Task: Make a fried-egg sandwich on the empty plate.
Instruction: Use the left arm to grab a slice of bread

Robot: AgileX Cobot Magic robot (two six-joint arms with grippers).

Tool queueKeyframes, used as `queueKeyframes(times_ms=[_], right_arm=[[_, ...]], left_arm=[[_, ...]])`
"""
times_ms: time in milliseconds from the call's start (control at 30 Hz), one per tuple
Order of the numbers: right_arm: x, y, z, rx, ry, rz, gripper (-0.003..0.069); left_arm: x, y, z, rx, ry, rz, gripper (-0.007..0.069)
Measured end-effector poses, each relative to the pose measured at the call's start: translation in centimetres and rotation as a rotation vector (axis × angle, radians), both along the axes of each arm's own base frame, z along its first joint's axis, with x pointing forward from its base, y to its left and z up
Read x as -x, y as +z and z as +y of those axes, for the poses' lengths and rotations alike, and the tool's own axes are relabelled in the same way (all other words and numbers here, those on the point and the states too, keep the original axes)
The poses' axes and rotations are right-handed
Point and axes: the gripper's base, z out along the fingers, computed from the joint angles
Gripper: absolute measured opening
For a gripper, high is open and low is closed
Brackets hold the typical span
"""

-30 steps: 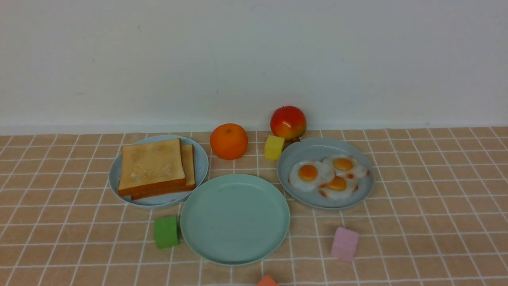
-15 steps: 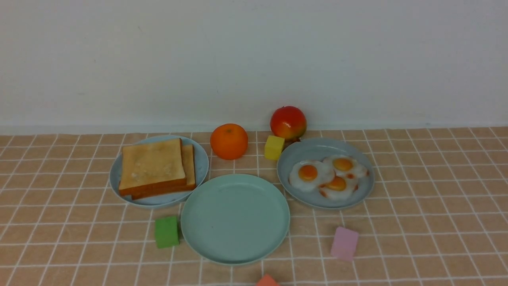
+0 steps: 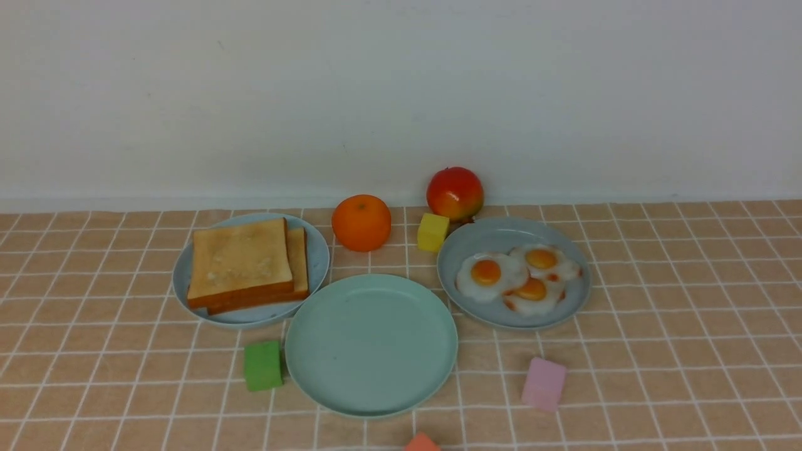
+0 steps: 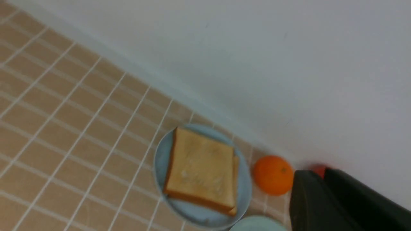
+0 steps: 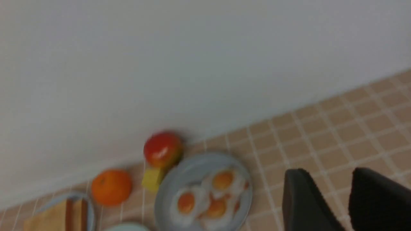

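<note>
Toast (image 3: 240, 260) lies left and egg (image 3: 490, 274) right of mint plate (image 3: 371, 344); right gripper (image 5: 332, 192) fingers apart, left gripper (image 4: 321, 192) nearly shut, both away from food.

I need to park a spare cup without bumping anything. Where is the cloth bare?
Widest: the cloth right of the egg plate and beyond the pink cube. Also left of the toast plate, and the near corner beside the green cube. Crowded: the middle, where the mint plate nearly meets both others, with orange, yellow cube and red fruit behind.
</note>
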Motion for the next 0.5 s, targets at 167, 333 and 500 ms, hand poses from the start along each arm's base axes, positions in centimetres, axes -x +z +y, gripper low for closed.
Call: queueKeyframes(times_ms=[167, 333, 500], right_arm=[[-0.7, -3.5, 1.8, -0.019, 0.1, 0.17, 0.0241], [-0.8, -6.0, 3.8, 0.005, 0.23, 0.325, 0.0241], [-0.6, -7.0, 5.8, 0.043, 0.393, 0.393, 0.0241]], left_arm=[[-3.4, -4.1, -0.3, 0.023, -0.004, 0.205, 0.0071], [-7.6, -9.3, -0.8, 0.019, -0.049, 0.466, 0.0074], [-12.6, -11.4, -1.2, -0.002, -0.111, 0.583, 0.0081]])
